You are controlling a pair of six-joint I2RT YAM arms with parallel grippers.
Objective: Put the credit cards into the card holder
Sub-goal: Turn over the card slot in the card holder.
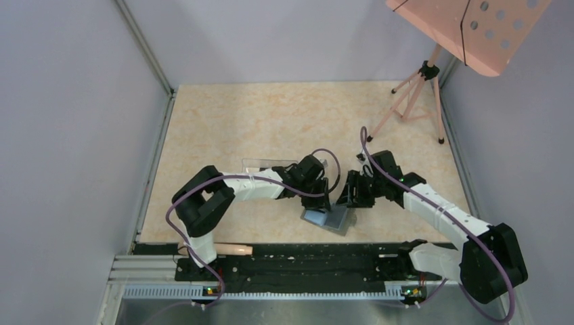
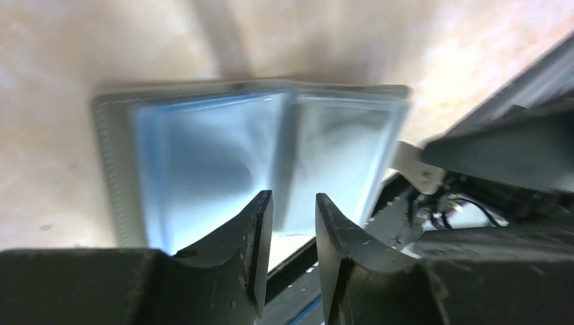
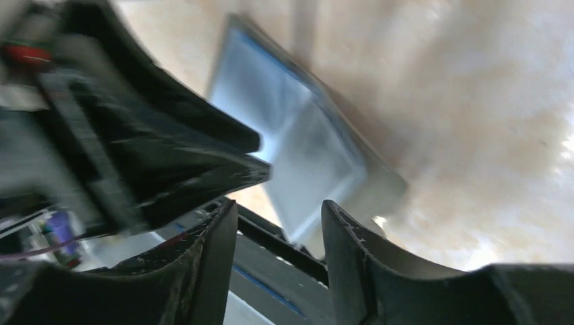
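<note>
Jaws of the left gripper [image 2: 293, 198] stood slightly apart, with nothing clamped between them. Just beyond their tips lay the card holder [image 2: 257, 149], spread open and flat on the table [image 1: 271, 115], its blue-gray inside facing up. Its centre fold ran almost in line with the gap between the two fingers, one leaf to either side. The right gripper [image 3: 279, 206] also had its jaws parted, more widely, and empty. From its wrist camera the open card holder sat blurred ahead of the tips, with the left gripper's black body crowding in beside the left finger. Seen from above, both grippers pointed down at the card holder from its far side, close together; whether they touched could not be told. A clear plastic box [image 1: 267, 162] lay behind the left gripper, away from its jaws. A dark rail [image 1: 304, 254] ran just past the card holder's near edge.
</note>
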